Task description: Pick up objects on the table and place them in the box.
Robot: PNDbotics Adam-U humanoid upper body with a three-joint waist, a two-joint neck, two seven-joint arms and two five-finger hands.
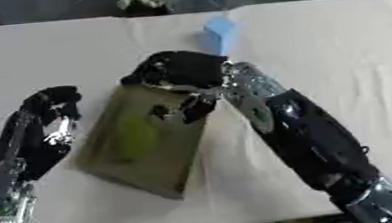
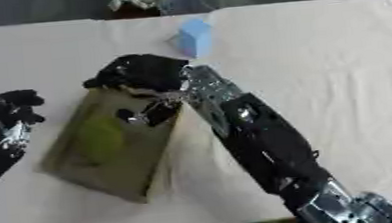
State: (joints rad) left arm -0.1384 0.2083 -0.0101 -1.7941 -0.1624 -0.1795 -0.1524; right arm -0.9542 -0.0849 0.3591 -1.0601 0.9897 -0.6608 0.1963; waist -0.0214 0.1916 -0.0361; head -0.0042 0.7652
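Desk (image 1: 334,37): covered in pale cloth, matt, lightly creased. Box (image 1: 141,148): brown, matt, cardboard-like, with a yellow-green smooth-looking thing (image 1: 135,136) inside. Blue block (image 1: 220,31): matt, smooth faces. Right hand (image 1: 183,72) and left hand (image 1: 46,120): black, partly glossy, with silvery metal joints catching light.

A block (image 1: 220,33) lies behind the box (image 1: 145,147), on the table (image 1: 335,47).
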